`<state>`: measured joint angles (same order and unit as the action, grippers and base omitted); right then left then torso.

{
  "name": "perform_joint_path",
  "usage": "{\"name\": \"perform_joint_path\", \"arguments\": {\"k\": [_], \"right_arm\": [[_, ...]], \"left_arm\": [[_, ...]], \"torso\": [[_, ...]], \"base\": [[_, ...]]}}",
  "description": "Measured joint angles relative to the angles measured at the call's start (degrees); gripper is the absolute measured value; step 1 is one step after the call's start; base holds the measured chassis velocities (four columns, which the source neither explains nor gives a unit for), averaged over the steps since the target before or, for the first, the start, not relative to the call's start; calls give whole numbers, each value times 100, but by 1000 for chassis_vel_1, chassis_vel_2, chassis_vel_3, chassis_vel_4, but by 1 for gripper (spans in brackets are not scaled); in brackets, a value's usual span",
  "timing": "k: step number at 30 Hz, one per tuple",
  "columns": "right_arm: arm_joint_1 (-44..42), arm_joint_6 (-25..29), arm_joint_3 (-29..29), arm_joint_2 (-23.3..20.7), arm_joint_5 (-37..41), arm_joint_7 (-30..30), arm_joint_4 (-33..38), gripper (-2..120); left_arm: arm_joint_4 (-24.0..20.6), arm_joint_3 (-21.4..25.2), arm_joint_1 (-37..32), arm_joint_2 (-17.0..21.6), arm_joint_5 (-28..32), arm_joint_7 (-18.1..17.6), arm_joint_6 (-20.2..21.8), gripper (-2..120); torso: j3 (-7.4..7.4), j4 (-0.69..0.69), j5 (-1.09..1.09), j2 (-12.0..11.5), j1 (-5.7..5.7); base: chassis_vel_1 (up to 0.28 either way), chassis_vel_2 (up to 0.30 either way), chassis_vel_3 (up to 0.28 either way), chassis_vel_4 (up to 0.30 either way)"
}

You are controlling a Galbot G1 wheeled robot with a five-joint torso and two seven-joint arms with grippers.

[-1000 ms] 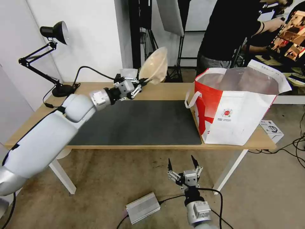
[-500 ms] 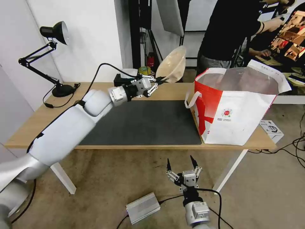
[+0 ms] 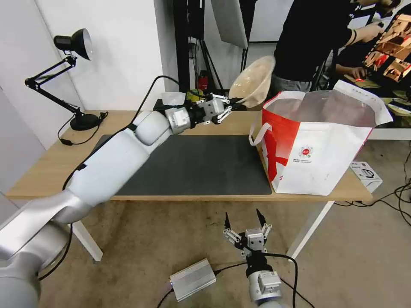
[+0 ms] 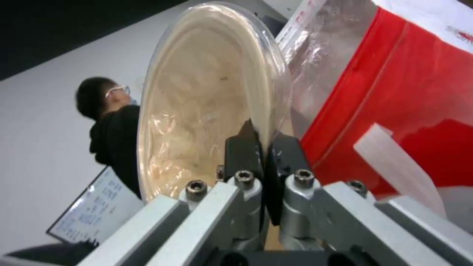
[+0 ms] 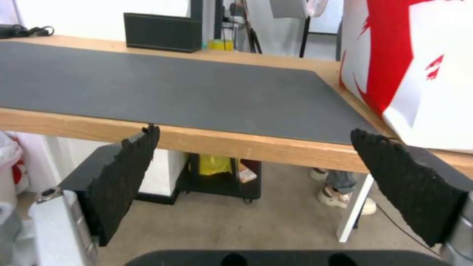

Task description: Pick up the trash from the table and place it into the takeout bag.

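My left gripper (image 3: 233, 106) pinches the tan pulp bowl (image 3: 252, 81) by its rim, upper centre, beside the takeout bag (image 3: 325, 145). Thin edge grip: it could slip out or clip the bag's lip. Right gripper (image 3: 244, 220) hangs spread, bottom centre.

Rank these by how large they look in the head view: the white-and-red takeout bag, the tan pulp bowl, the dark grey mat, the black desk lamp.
1. White-and-red takeout bag
2. Dark grey mat
3. Black desk lamp, spindly but long
4. Tan pulp bowl, pinched at its rim by the left gripper

Mat and bag look close.
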<state>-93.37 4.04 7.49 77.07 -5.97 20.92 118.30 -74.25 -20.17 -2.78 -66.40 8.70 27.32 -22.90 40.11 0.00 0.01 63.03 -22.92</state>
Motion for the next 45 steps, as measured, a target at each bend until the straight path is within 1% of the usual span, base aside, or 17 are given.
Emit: {"name": "perform_joint_path", "arguments": {"k": [1,11,17,19,22,26,32,36,41,45], "right_arm": [[-11,7,12,-4,-2,0,1,98],[-10,68,2,-3,-45,4,-68,98],[-11,77,9,-7,-51,9,-72,98],[-10,79,15,-1,-51,10,-72,98],[-10,79,19,15,-51,11,-77,98],[-24,81,30,41,-53,15,-97,98],[-25,82,48,46,-53,18,-101,98],[-29,82,57,48,-53,21,-110,98],[-30,82,61,54,-53,22,-116,98],[-24,82,63,72,-51,23,-130,98]], "left_arm": [[63,1,21,-77,-64,11,-26,0],[425,-43,244,-393,-255,45,-116,0],[547,-52,260,-520,-347,67,-175,0],[627,-48,241,-622,-413,78,-214,0],[742,-14,253,-723,-515,118,-295,0],[978,95,293,-955,-716,156,-413,0],[1109,112,296,-1159,-831,168,-466,0],[1310,159,290,-1367,-992,170,-563,0],[1462,186,339,-1492,-1081,172,-620,0],[1822,227,378,-1720,-1277,173,-732,0]], "torso": [[0,-1,1,0,0],[0,0,0,-1,0],[0,0,-1,-1,0],[0,0,-1,-1,0],[0,0,-1,-1,0],[0,0,0,-1,0],[0,0,0,-1,0],[0,1,0,-1,0],[-1,0,0,-1,0],[0,0,0,-1,0]], "base": [[0,0,0,0],[0,0,0,0],[0,0,0,0],[0,0,0,0],[0,0,0,0],[0,0,0,0],[0,0,0,0],[0,0,0,0],[0,0,0,0],[0,0,0,0]]}}
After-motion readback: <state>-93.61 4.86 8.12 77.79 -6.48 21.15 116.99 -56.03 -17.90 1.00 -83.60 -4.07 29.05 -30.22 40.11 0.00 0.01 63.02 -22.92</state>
